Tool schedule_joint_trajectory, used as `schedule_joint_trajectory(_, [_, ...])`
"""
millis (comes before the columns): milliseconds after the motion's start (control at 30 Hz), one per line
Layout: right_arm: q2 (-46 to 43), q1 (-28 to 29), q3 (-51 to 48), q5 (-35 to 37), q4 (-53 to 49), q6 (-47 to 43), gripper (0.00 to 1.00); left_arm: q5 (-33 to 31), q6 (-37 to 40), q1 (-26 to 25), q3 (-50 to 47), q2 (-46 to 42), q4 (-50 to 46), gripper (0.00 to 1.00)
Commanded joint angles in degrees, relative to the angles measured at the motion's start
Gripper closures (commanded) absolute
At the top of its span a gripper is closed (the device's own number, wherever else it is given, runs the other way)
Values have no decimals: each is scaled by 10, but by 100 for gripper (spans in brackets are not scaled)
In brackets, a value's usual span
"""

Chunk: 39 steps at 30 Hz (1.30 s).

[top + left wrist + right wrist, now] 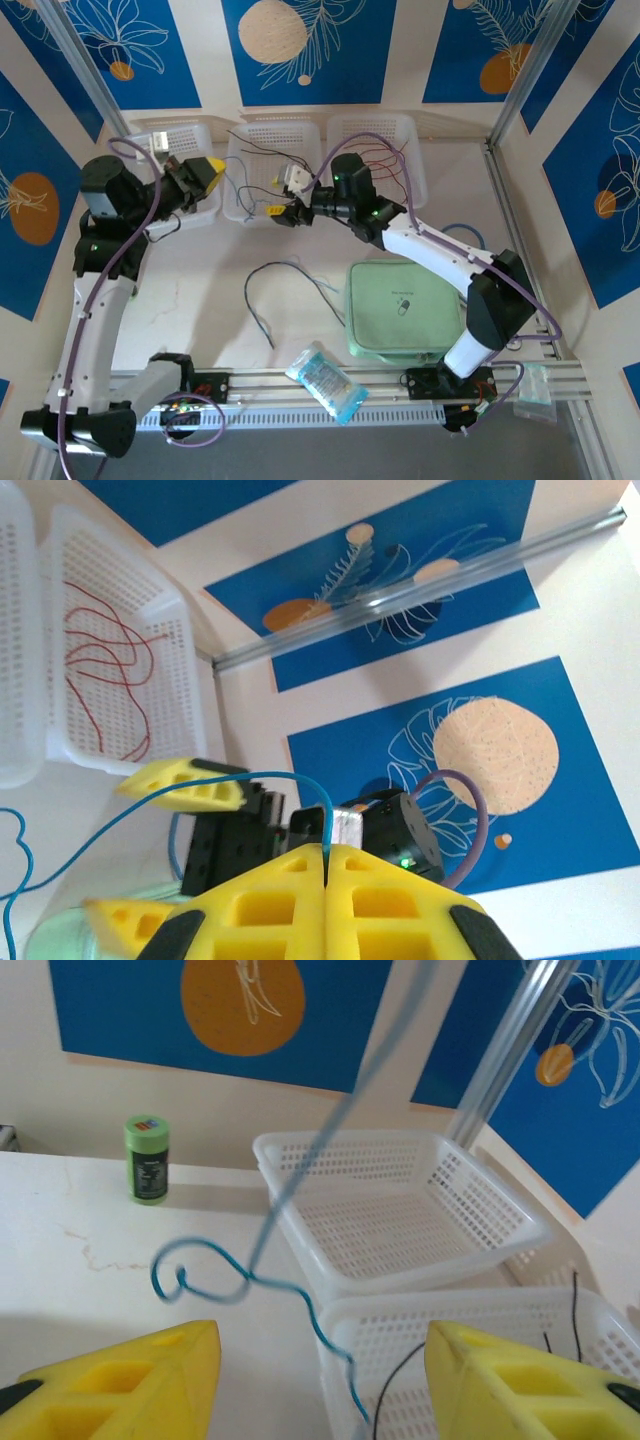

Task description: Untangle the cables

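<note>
You are at the pulling-free step. Your left end effector [325, 855], raised over the far-left part of the bench [200, 320], has its fingers pressed together on the blue cable [327, 815]. That cable arcs out of the pinch and trails down toward the baskets at the far edge. Your right end effector [322, 1335] hovers in front of the middle basket [275, 125] with its fingers apart, gripping nothing, and the blue cable hangs blurred just beyond them. Red cables [100, 670] lie in the right basket [400, 120] and black cables [262, 150] in the middle basket. 1 more loose cable [262, 300] curls at the bench centre. By my reading the blue cable's lower end is not yet clear of the black cables. Next, close your right end effector on it low down, then draw the 2 end effectors apart gently, watching for snagged loops.
</note>
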Motion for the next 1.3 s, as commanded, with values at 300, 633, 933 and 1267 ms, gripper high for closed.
schedule_joint_trajectory(300, [38,-3,3,5,-26,-49,50,-26,23,-60,55,37,25,100])
schedule_joint_trajectory(633, [36,-9,-11,46,-45,-66,98,-25,29,-63,79,51,25,100])
schedule_joint_trajectory(933, [25,-69,-21,78,-57,6,100,-27,55,-60,103,51,4,100])
schedule_joint_trajectory(1267, [-1,-101,47,32,-128,100,100,2,127,-90,54,58,-60,100])
